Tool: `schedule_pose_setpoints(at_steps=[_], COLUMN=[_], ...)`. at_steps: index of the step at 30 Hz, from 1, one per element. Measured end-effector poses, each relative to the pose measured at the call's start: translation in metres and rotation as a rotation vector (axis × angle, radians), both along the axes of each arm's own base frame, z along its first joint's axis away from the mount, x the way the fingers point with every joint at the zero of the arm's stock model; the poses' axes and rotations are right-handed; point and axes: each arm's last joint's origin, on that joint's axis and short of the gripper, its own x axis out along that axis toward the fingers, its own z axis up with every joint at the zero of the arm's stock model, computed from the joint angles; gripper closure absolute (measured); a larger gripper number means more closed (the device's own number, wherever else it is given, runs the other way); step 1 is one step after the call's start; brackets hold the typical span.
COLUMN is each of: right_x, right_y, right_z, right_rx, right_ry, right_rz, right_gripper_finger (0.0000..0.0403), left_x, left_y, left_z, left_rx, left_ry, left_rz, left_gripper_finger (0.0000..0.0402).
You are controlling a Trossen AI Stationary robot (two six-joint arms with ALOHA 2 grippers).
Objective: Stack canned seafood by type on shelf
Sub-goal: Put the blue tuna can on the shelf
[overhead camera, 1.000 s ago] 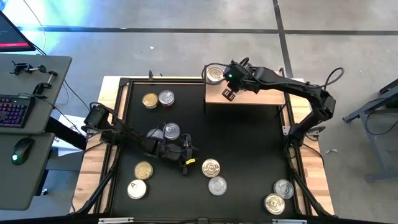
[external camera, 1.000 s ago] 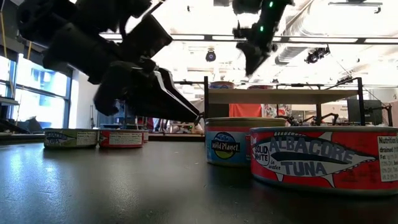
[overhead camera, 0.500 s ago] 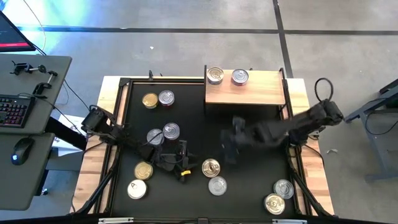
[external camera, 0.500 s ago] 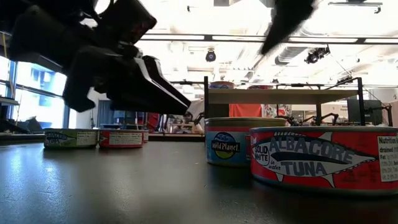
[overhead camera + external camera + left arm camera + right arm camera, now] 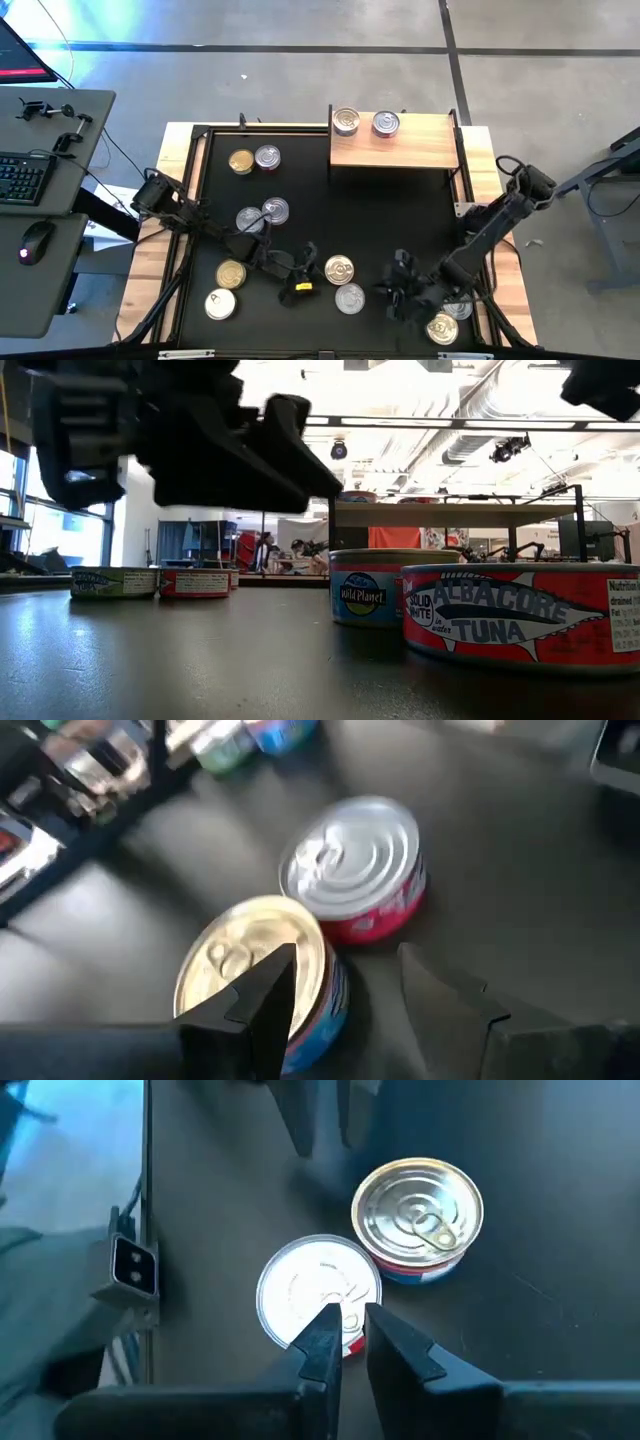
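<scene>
Two tins (image 5: 346, 121) (image 5: 385, 123) stand on the light-wood shelf (image 5: 420, 150) at the far side. Several more tins stand about the black table. My left gripper (image 5: 312, 268) (image 5: 350, 995) is open and points at a gold-topped, blue-labelled tin (image 5: 255, 970) (image 5: 339, 269) and a silver-topped, red-labelled tin (image 5: 355, 855) (image 5: 349, 298). My right gripper (image 5: 398, 287) (image 5: 352, 1330) hangs above the table on the other side of that pair and points at it. Its fingers are almost together with nothing between them.
Other tins stand at the far left (image 5: 241, 161) (image 5: 267, 156), mid left (image 5: 250, 220) (image 5: 275, 210), near left (image 5: 231, 274) (image 5: 220, 304) and near right (image 5: 456, 303) (image 5: 441, 326). The shelf's black frame (image 5: 331, 520) stands behind the two nearest tins (image 5: 380, 585) (image 5: 520, 615) in the low view.
My right gripper has swung from above the shelf down toward the table's near edge, and now hangs beside the near middle pair of tins. A second tin now shows on the shelf where it was. My left gripper has rolled and shifted toward the near edge, closer to the gold-topped tin.
</scene>
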Motion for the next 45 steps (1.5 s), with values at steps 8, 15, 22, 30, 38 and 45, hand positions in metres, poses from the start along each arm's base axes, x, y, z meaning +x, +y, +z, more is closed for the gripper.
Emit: schedule_pose_setpoints(at_steps=[8,15,22,30,38,45], right_x=[-0.011,-0.011,-0.001,0.016,0.012,-0.022], right_y=[0.005,0.006,0.006,-0.006,-0.003,0.012], right_z=[-0.022,-0.023,-0.03,-0.04,-0.008,0.009], right_rx=[0.015,-0.033,-0.146,-0.193,-0.031,0.233], right_ry=[-0.118,-0.13,-0.16,-0.111,0.19,0.572], right_rz=[-0.019,0.031,0.075,0.089,0.041,-0.151], right_gripper_finger=[0.0368,0.0368,0.0345,0.0235,0.0218,0.0268], left_x=[0.027,0.035,0.037,0.038,0.04,0.039], left_y=[0.011,0.024,0.028,0.031,0.04,0.04], left_z=[-0.003,-0.011,-0.011,-0.009,-0.01,-0.009], left_rx=[0.108,0.108,0.102,0.073,0.091,0.095], left_ry=[0.129,0.162,0.161,0.147,0.157,0.152], left_rz=[0.023,0.01,0.023,0.048,0.155,0.181], left_gripper_finger=[0.0236,0.0284,0.0379,0.0399,0.04,0.038])
